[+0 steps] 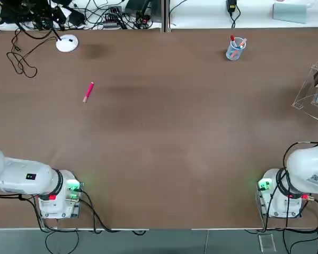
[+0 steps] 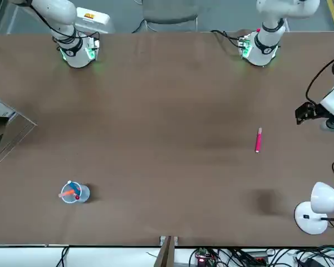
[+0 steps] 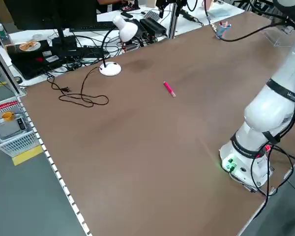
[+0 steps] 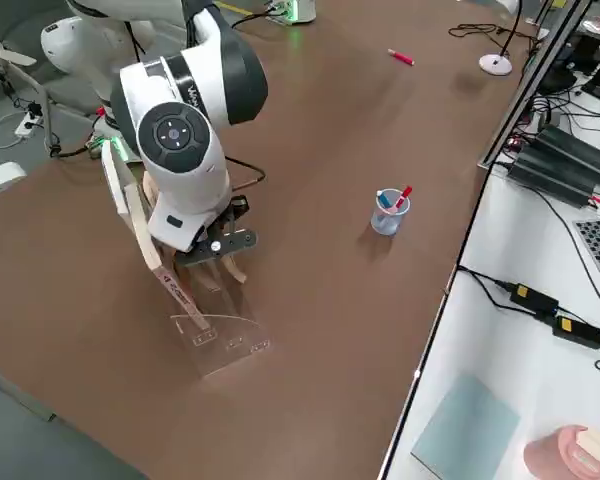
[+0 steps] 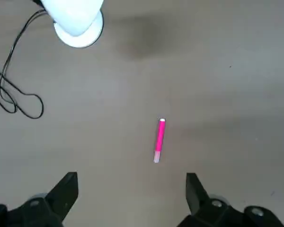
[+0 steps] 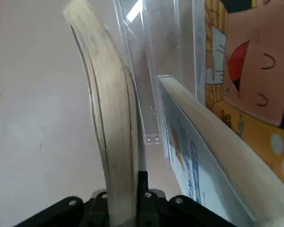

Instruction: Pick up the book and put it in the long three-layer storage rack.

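The book [image 6: 109, 118] stands on edge with its pale page edge towards the right wrist camera. My right gripper [image 6: 122, 196] is shut on its upper edge. In the right side view the book [image 4: 152, 245] tilts over the long three-layer storage rack [image 4: 220, 335], a clear acrylic rack at the table's far right [image 1: 310, 95], and the right gripper [image 4: 218, 262] is just above the rack. A second book with a colourful cover [image 6: 241, 71] leans among the clear dividers beside it. My left gripper [image 5: 130, 182] hangs open over the table's left side, with nothing in it.
A pink pen [image 1: 88, 91] lies on the table below the left gripper. A white desk lamp [image 1: 67, 43] and loose cables [image 1: 21, 58] sit at the far left. A clear cup of pens [image 1: 235, 48] stands at the back, right of centre.
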